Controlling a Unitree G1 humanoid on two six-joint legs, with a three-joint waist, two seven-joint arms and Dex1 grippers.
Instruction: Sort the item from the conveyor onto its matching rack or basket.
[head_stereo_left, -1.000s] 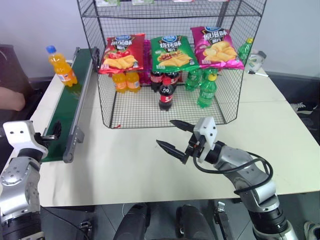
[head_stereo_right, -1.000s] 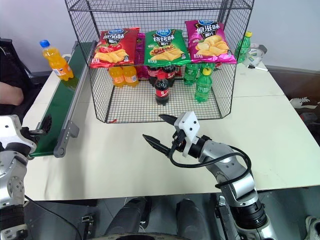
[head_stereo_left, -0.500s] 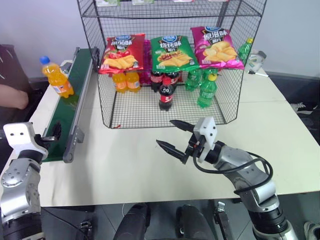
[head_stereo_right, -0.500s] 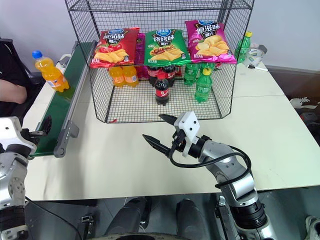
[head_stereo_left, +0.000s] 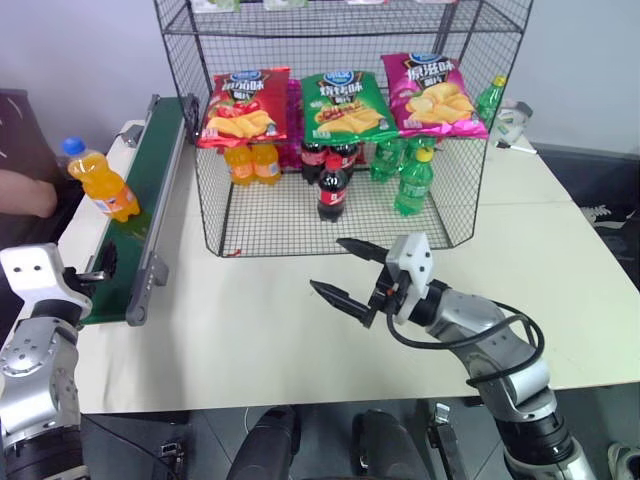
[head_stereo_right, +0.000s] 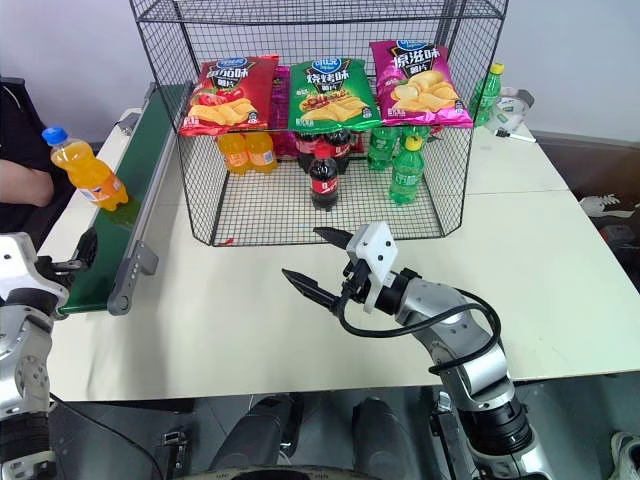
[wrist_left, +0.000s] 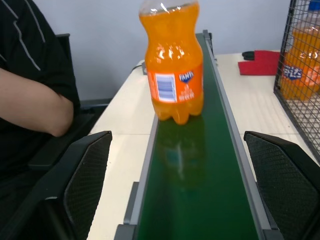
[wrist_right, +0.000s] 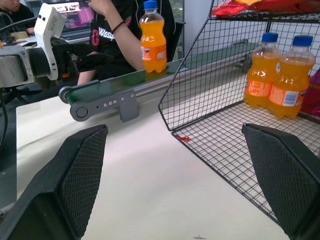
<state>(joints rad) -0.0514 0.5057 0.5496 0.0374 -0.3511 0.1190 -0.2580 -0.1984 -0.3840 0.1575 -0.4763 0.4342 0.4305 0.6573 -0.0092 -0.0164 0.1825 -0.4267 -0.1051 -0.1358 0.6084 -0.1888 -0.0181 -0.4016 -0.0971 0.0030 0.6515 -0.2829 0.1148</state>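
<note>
Head view: the orange soda bottle (head_stereo_left: 97, 182) is standing upright on the green conveyor (head_stereo_left: 140, 215), at nine o'clock from the wire rack (head_stereo_left: 340, 130).

Left wrist view: the left gripper (wrist_left: 182, 195) is waiting, fingers spread, empty.

Right wrist view: the right gripper (wrist_right: 175, 185) is gaping, empty, over the table (wrist_right: 150, 200).

"Fanta" on orange bottle (wrist_left: 174, 75) label

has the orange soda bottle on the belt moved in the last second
Yes. The orange soda bottle has travelled along the conveyor toward the robot's end, further from the wire rack's back corner and closer to the left gripper.
</note>
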